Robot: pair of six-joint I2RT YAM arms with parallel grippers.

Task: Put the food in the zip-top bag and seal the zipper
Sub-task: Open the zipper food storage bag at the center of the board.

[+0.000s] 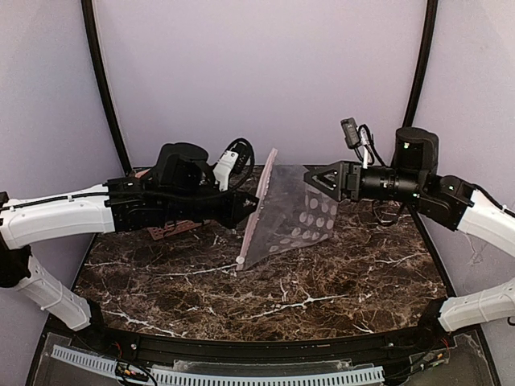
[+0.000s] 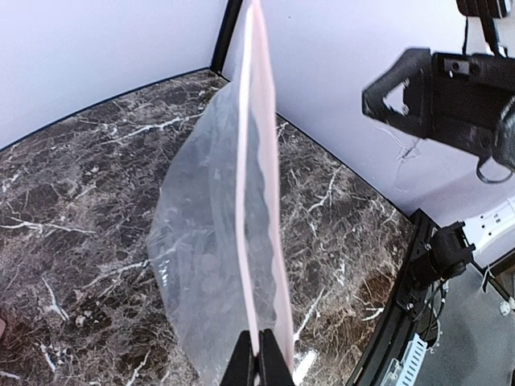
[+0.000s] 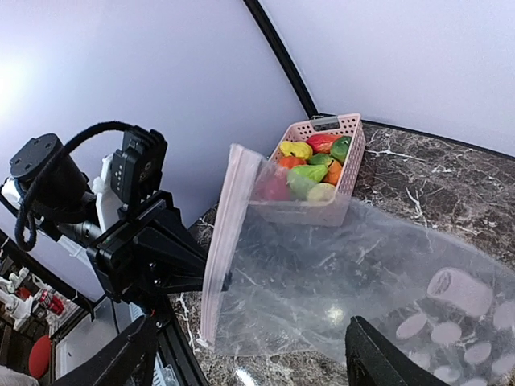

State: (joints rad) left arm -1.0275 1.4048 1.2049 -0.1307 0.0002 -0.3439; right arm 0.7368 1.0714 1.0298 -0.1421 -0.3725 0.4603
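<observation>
While clamped shut on the zipper (image 2: 256, 161), with the pink strip pinched right at the fingertips, hold the left hand (image 2: 259, 366) steady and high, letting the clear dotted zip-top bag (image 1: 298, 213) hang edge-on ahead of it with only the strip's lower end down on the bench (image 1: 322, 297). Treat the bag as empty: no food inside, all the toy fruit and vegetables (image 3: 310, 165) heaped in the pink slotted basket (image 3: 322, 211), beyond the bag as seen from the right hand and back by the left wrist. Note the right hand (image 1: 315, 178) spread wide and gripping nothing, level with the bag's far upper corner; touching the film or just short of it, cannot tell. Judge the step in hand to be opening the mouth, not loading. Lips of the strip parted or pressed together: cannot tell from these views, so check before pulling. Take one layer of film only, just below the strip and near the left fingertips, then draw it gently away from the left hand to belly the mouth open. Avoid tugging along the strip, likely to slip the thin crinkly plastic out of the left pinch. Avoid lifting the lower end off the bench, a useful anchor against twisting. Fetch food only with the mouth gaping and facing the basket.
</observation>
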